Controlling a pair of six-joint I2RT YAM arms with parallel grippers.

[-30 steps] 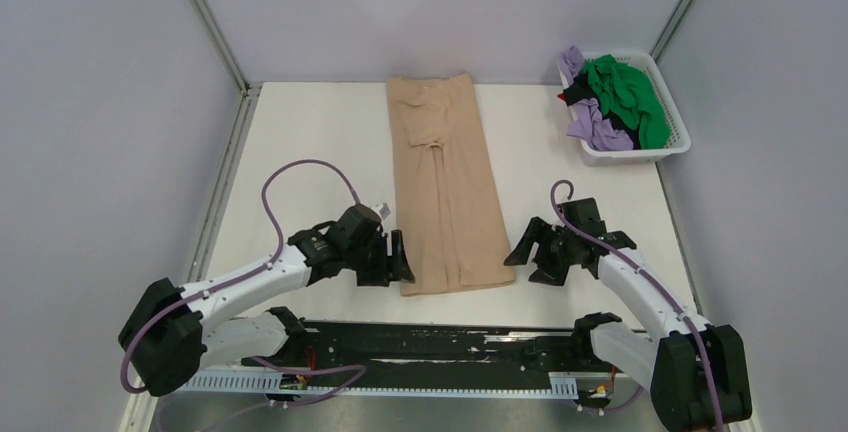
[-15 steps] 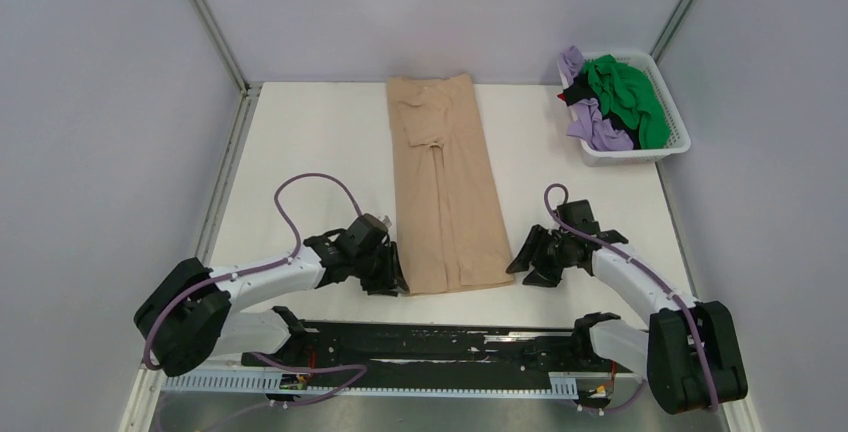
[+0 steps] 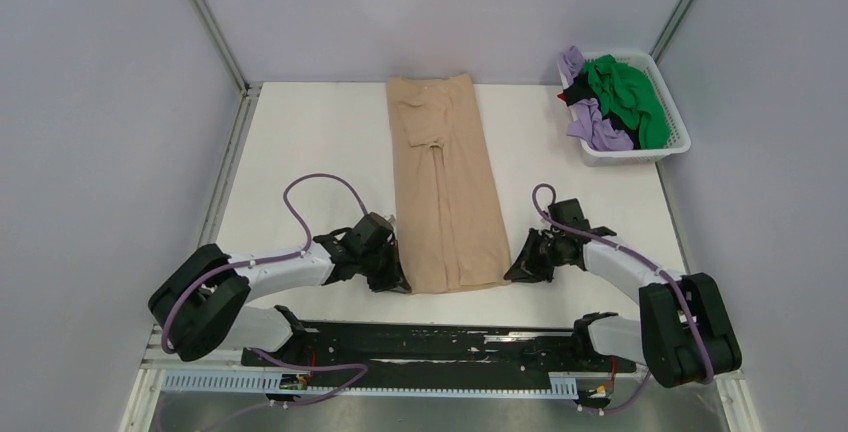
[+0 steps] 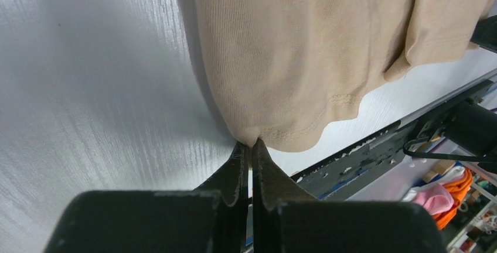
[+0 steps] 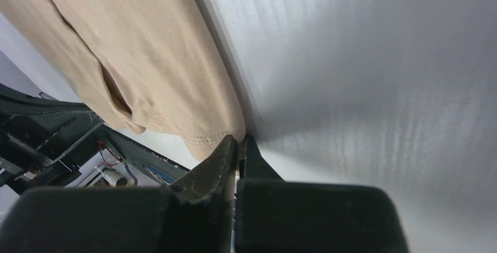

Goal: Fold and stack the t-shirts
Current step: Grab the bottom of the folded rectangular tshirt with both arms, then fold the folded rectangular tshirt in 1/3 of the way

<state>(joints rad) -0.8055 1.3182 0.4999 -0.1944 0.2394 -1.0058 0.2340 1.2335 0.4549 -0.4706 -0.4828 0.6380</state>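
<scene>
Tan t-shirt lies folded in a long strip down the middle of the table, far edge toward near edge. Basket in the far right corner holds other t-shirts. Left gripper pinches the strip's near left hem corner, right gripper the near right, both closed tight.

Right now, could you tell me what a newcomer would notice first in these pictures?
A tan shirt lies folded into a long strip down the middle of the table. The left tool and right tool are each shut on one of its near corners. At the far right, a white basket holds a crumpled green shirt and lilac cloth.
</scene>
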